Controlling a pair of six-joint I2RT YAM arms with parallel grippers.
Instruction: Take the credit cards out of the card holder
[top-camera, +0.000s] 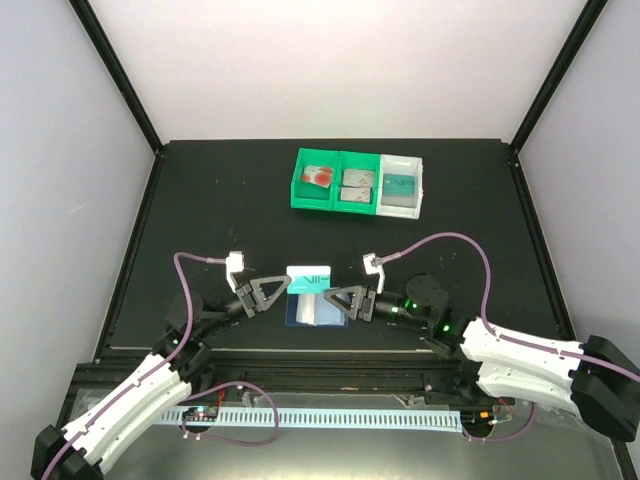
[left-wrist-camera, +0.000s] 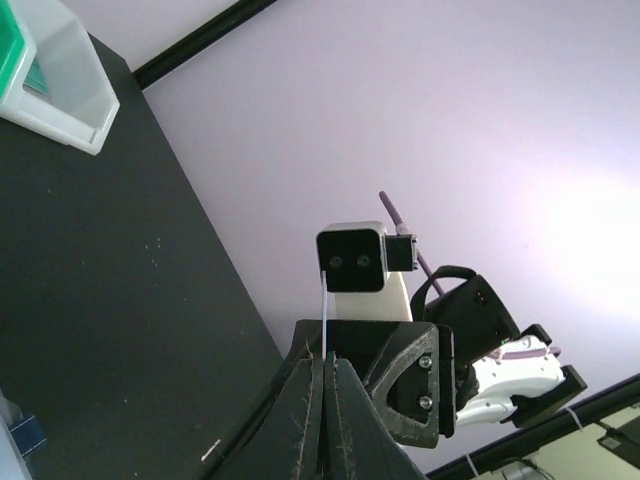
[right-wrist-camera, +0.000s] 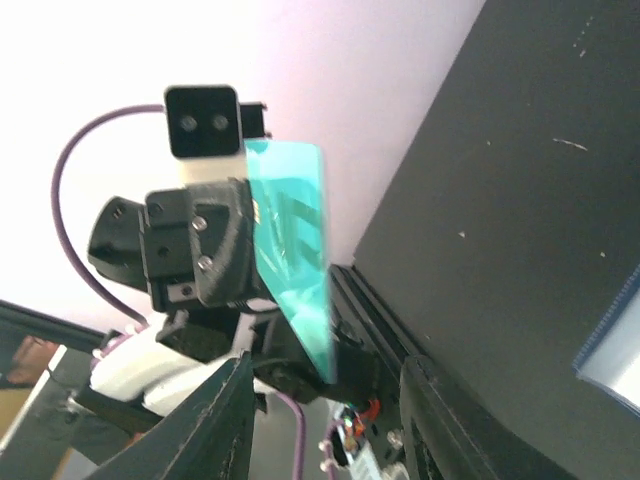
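Note:
A teal credit card (top-camera: 308, 276) hangs just above the table with my left gripper (top-camera: 287, 290) shut on its left end. The left wrist view shows that card edge-on (left-wrist-camera: 326, 325) between the closed left gripper (left-wrist-camera: 327, 365). My right gripper (top-camera: 324, 298) faces it from the right, open. In the right wrist view the teal card (right-wrist-camera: 295, 230) reaches down between the spread fingers of the right gripper (right-wrist-camera: 325, 400), touching neither. The card holder (top-camera: 312, 312) lies open on the table below both grippers, and its navy corner (right-wrist-camera: 612, 350) shows at the right edge.
At the back stands a green tray (top-camera: 297, 195) holding a white card with red circles (top-camera: 318, 177) and two greyish cards (top-camera: 357, 186). A white tray (top-camera: 418, 190) beside it holds another teal card (top-camera: 400, 187). Black frame posts rise at both back corners.

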